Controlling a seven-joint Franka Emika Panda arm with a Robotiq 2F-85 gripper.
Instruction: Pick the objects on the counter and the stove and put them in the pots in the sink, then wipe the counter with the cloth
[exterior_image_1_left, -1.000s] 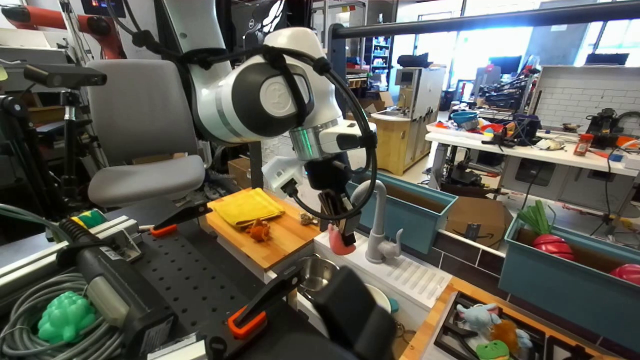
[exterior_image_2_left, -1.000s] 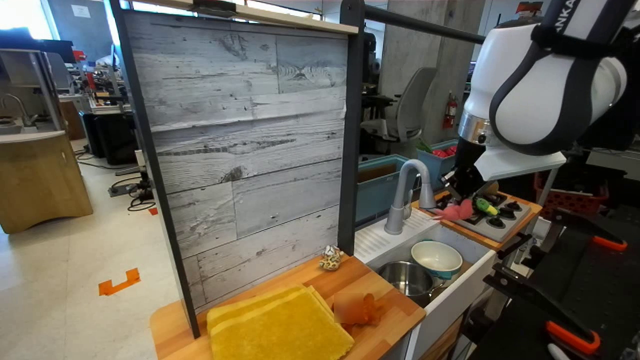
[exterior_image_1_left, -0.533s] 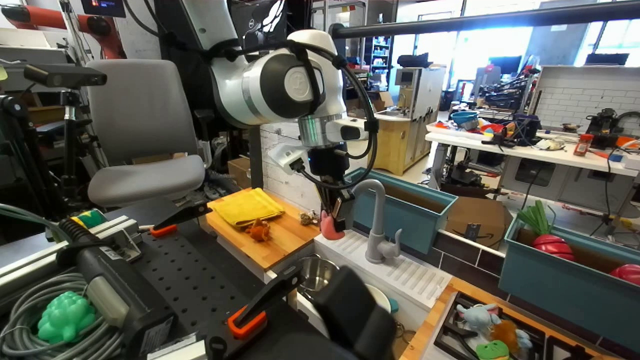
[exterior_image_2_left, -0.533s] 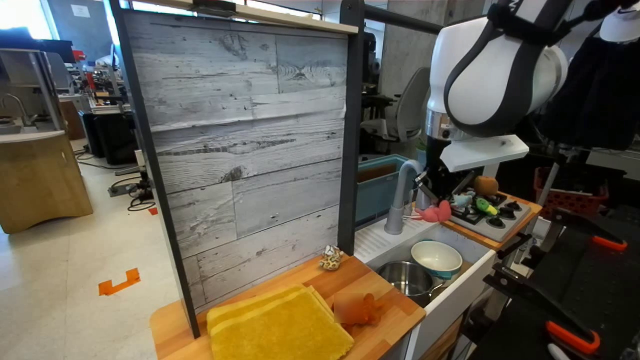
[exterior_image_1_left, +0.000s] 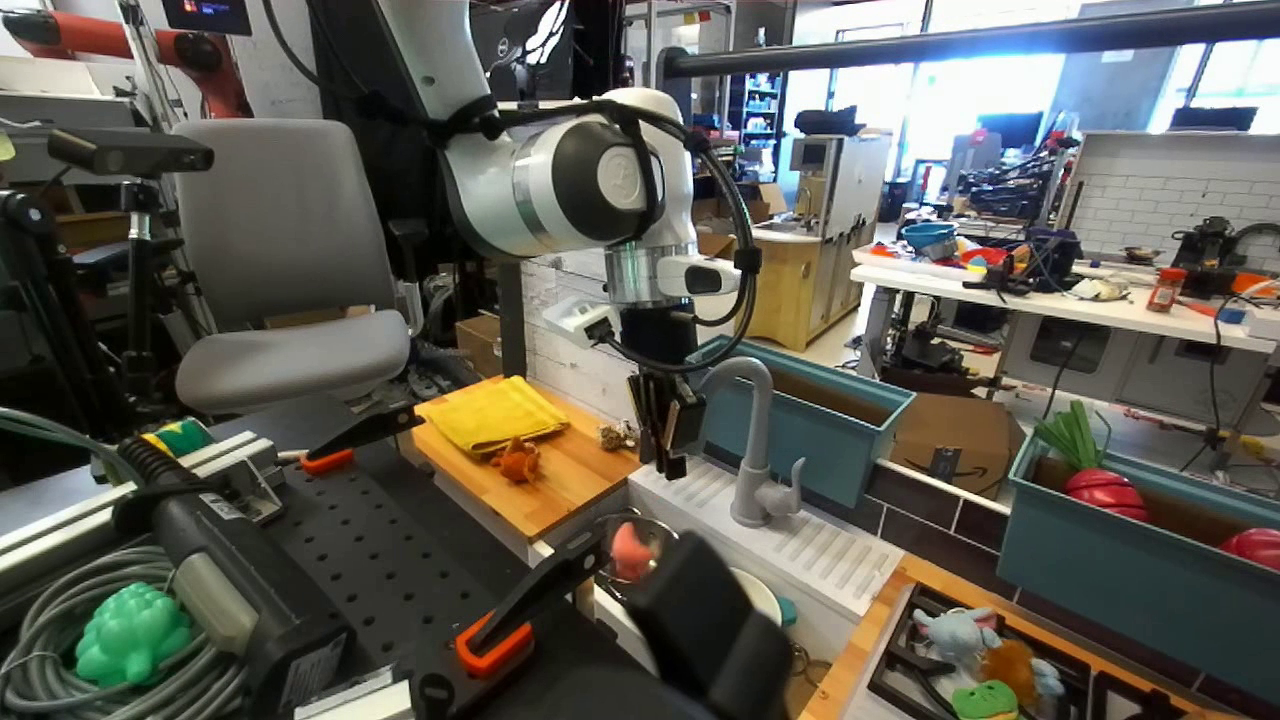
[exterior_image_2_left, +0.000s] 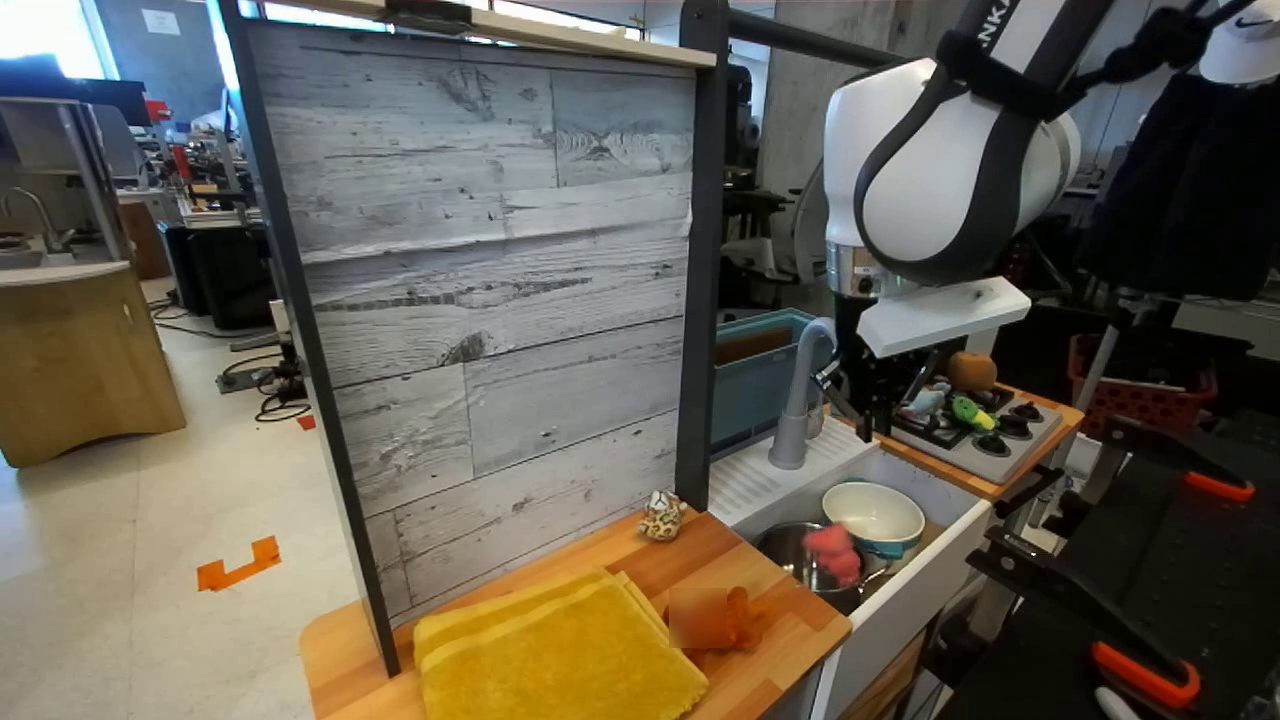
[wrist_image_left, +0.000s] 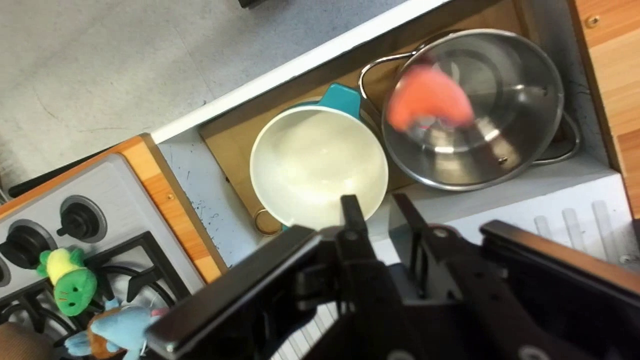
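Sink (wrist_image_left: 207, 185): white basin between the worktop (exterior_image_2_left: 720, 555) and the stove (wrist_image_left: 127, 205)
Yellow cloth (exterior_image_2_left: 560, 650): folded, lying on the worktop
Gripper (wrist_image_left: 376, 200): above the sink, fingers parted, bare gap between
Steel pot (wrist_image_left: 530, 100): in the sink, just beside the white-lined teal pot (wrist_image_left: 320, 150)
Pink toy (wrist_image_left: 427, 97): blurred, over or in the steel pot; which cannot be told
Blue elephant plush (exterior_image_1_left: 957, 632), green toy (wrist_image_left: 75, 290): on the stove
Orange toy (exterior_image_1_left: 518, 461): on the worktop, beside the cloth
Leopard-spotted toy (exterior_image_2_left: 662, 517): on the worktop
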